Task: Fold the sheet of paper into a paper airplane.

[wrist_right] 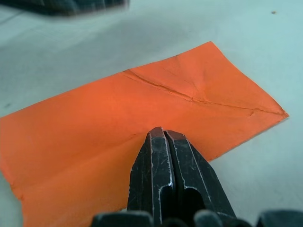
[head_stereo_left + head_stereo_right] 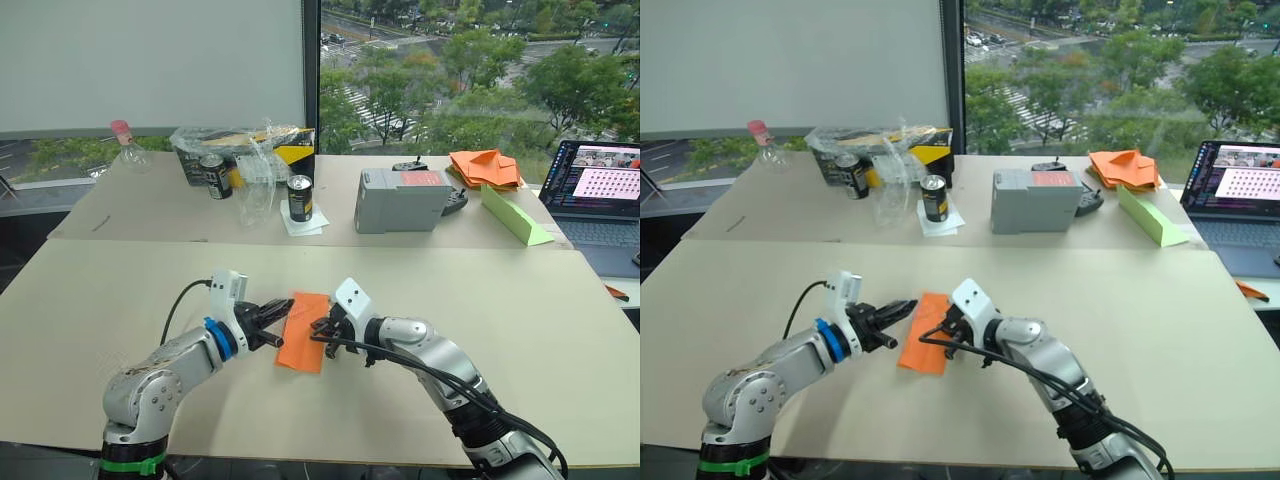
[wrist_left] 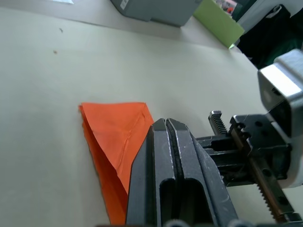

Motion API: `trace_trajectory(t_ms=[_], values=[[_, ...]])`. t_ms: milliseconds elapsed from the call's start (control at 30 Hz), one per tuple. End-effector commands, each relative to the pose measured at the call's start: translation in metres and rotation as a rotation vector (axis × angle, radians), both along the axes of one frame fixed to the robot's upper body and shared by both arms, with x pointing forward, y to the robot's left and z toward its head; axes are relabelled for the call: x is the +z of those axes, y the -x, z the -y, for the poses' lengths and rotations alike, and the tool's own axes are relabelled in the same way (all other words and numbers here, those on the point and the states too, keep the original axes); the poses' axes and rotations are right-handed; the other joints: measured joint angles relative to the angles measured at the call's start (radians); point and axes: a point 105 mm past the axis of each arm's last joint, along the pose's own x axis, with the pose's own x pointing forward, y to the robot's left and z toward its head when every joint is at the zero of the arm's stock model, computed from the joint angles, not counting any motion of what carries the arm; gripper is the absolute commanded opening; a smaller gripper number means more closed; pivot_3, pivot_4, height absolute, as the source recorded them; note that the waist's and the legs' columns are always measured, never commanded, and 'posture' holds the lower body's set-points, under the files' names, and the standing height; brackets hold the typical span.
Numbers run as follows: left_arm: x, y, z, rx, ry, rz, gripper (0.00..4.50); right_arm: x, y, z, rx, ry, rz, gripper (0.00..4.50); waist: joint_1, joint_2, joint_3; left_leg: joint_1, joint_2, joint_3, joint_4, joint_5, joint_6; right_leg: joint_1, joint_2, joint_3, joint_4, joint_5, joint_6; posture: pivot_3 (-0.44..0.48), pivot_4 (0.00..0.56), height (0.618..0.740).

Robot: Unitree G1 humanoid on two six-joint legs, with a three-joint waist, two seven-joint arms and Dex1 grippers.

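Currently, in the left eye view, the sheet of paper [image 2: 303, 331] lies flat on the near table [image 2: 120, 300] as a narrow folded strip, between the two grippers. The left gripper [image 2: 279, 312] meets the strip's left edge near its far end; the right gripper [image 2: 321, 330] reaches over the right edge about midway along. On the far table stand a grey box [image 2: 401, 199], two drink cans [image 2: 300, 198], a heap of orange paper pieces [image 2: 485, 168], a light-green paper wedge [image 2: 513, 216] and a laptop [image 2: 598, 190].

The right eye view gives the same layout: the strip rests between both grippers, close to the table's front portion.

The left wrist view shows the left gripper's jaws pressed together, nothing between them, the tips over the folded paper's edge. A diagonal crease [image 3: 127, 137] runs across the upper layer. Whether the tips bear on the paper or hover just above it cannot be told.

The right wrist view shows the right gripper's jaws likewise pressed together and empty, the tips resting on or just over the middle of the strip's width. Creases mark the far corner [image 1: 208, 90].

Judged step: flattening an early fold, with the wing and nose folds not yet formed. The next move calls for one gripper to pin the strip while the other lifts a layer or corner; thin paper may slip or buckle under a sliding tip.
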Motion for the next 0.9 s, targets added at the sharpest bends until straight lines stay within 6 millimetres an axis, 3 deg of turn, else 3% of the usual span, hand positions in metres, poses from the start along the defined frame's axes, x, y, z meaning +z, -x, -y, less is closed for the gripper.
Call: trace_trajectory(t_ms=[33, 400, 733, 900], values=[[-0.005, 0.002, 0.003, -0.028, -0.03, 0.009, 0.01, -0.003, 0.001, 0.001, -0.018, 0.008, -0.009, 0.0, 0.0, 0.0, 0.0, 0.0, 0.0, 0.0, 0.0, 0.0, 0.0, 0.0, 0.0, 0.0, 0.0, 0.0, 0.0, 0.0, 0.15, 0.74], [-0.034, -0.002, -0.013, 0.0, -0.113, -0.055, 0.01, 0.0, 0.002, 0.005, -0.041, 0.001, -0.007, 0.0, 0.001, 0.0, 0.0, 0.0, 0.0, 0.0, 0.0, 0.0, 0.0, 0.0, 0.0, 0.0, 0.0, 0.0, 0.0, 0.0, 0.15, 0.74], [-0.041, 0.0, -0.007, -0.02, -0.114, -0.068, 0.01, 0.018, 0.013, 0.004, 0.014, -0.03, -0.008, 0.0, 0.002, 0.0, 0.0, 0.0, 0.0, 0.0, 0.0, 0.0, 0.0, 0.0, 0.0, 0.0, 0.0, 0.0, 0.0, 0.0, 0.15, 0.74], [-0.041, 0.0, -0.007, -0.019, -0.115, -0.067, 0.01, 0.012, 0.012, 0.006, 0.004, -0.002, -0.016, 0.0, 0.002, 0.0, 0.0, 0.0, 0.0, 0.0, 0.0, 0.0, 0.0, 0.0, 0.0, 0.0, -0.001, 0.0, 0.0, 0.0, 0.15, 0.74]])
